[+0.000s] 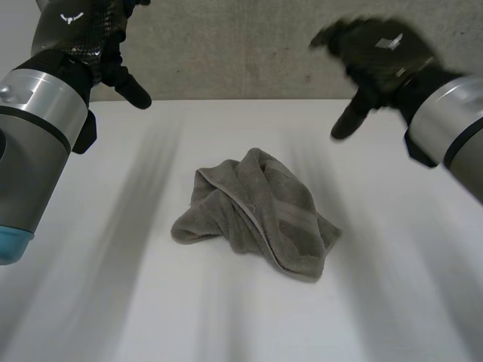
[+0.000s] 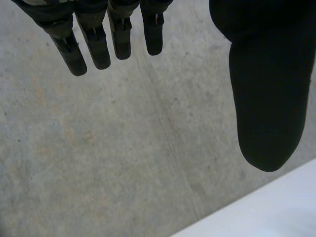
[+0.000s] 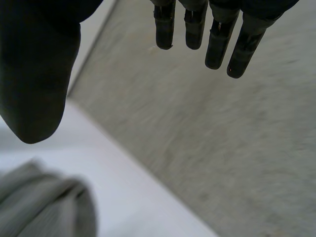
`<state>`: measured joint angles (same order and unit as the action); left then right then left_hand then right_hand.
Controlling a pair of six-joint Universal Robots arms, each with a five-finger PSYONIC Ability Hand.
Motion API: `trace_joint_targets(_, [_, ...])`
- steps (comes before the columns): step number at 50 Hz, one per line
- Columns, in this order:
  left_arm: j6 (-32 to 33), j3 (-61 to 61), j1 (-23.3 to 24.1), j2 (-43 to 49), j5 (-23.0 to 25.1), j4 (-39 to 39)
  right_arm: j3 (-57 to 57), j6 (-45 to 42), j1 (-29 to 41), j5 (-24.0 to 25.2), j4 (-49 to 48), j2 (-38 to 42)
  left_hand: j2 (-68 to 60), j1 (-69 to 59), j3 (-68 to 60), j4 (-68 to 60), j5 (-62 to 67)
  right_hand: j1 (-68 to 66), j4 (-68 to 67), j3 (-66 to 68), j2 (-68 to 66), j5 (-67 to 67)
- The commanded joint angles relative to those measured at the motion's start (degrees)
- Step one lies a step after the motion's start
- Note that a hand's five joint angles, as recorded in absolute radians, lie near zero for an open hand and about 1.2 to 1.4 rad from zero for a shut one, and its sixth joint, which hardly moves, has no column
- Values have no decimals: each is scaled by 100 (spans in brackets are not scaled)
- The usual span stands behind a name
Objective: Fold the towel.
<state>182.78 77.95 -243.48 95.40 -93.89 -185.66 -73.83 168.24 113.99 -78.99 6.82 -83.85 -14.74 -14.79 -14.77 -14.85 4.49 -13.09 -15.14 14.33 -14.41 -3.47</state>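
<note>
Table (image 1: 90,302): white, spreading out on all sides of the towel.
Wall (image 1: 241,45): grey concrete, behind the towel, past the table's far edge.
Left arm (image 1: 38,128): grey with a light-blue cap, well to the left of the towel and raised above the table.
Right arm (image 1: 453,128): grey, well to the right of the towel, also raised.
Towel (image 1: 256,215): grey, crumpled in a loose heap near the middle of the table, lying free with nothing touching it; its right side trails toward the near edge.
Left hand (image 1: 98,38): up in the air, far left of and beyond the towel; fingers (image 2: 98,44) straight and spread from the thumb (image 2: 269,89), released, holding nothing.
Right hand (image 1: 377,53): up in the air, right of and beyond the towel, well apart from it; its fingers (image 3: 217,39) are straight and it is released and empty.
</note>
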Motion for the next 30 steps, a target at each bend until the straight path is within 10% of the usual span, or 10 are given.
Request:
trace_joint_targets(1, [222,-350,2,242,-182,609,-132,455,-175,-713,-225,-184,-86,-81,-82,-74,111,309,514,-433,441,347])
trace_joint_targets(30, [627,-421,2,374,-358,680,158,446,-342,-1199,197,62,15,20,18,27,10,309,514,-433,441,347])
